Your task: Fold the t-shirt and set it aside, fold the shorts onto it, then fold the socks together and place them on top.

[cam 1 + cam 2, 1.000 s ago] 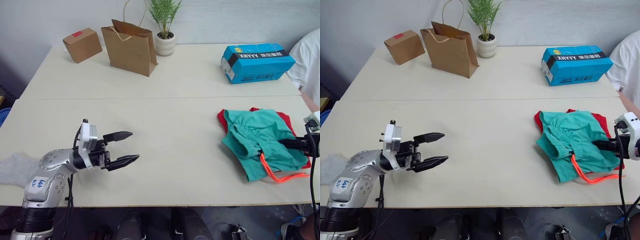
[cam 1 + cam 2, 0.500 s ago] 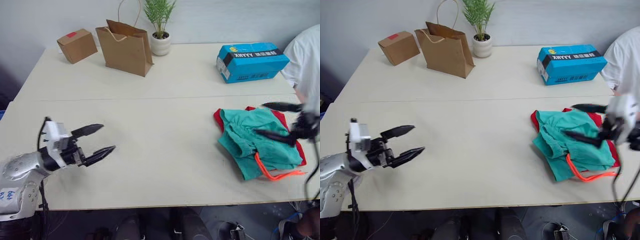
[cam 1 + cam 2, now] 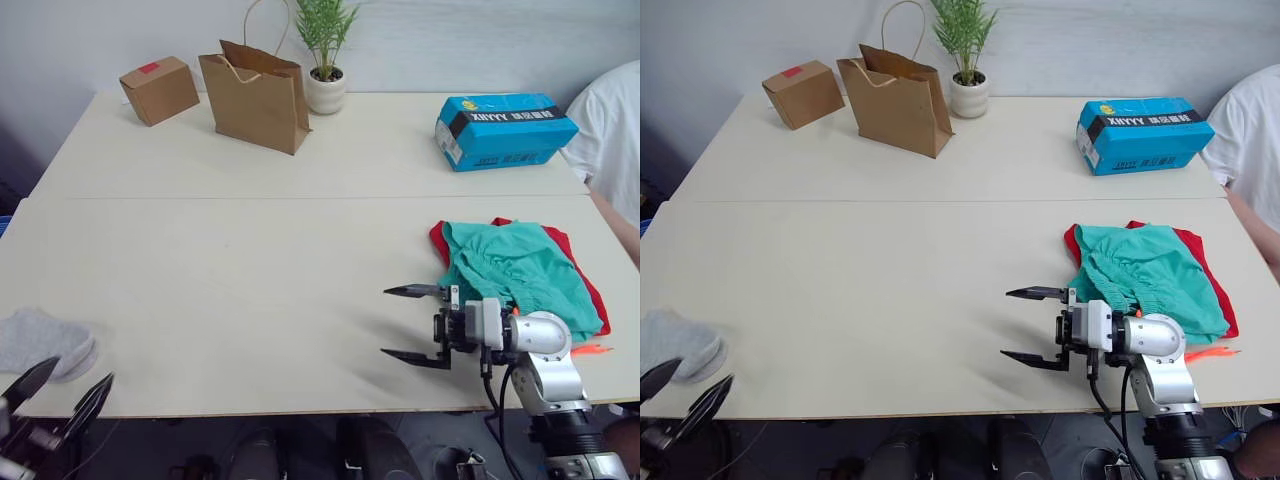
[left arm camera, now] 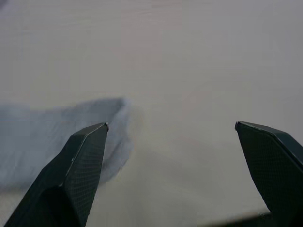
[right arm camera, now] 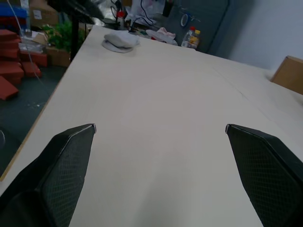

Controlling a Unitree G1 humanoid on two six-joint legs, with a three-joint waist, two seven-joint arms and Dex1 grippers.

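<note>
Your left gripper (image 3: 55, 385) sits way down at about 7 o'clock, just off the near edge of the surface (image 3: 250, 290), jaws spread wide open with nothing in them. The socks (image 3: 40, 340) are lying right by it on the surface near that edge, a grey lump; in the left wrist view the socks (image 4: 52, 137) sit just past one of the fingers (image 4: 80, 165).

Your right gripper (image 3: 410, 323) is at roughly 5 o'clock, over bare surface, jaws also wide apart and empty, pointing toward 9 o'clock. Just behind it, at about 4 o'clock, the shorts (image 3: 520, 270) lie bunched on top of the t-shirt (image 3: 578, 262), with the orange drawstring (image 3: 592, 349) poking out at the near side.

Farther back, toward 12 o'clock: a blue box (image 3: 505, 128), potted plant (image 3: 328, 50), paper bag (image 3: 255, 95) and cardboard box (image 3: 160, 88).
</note>
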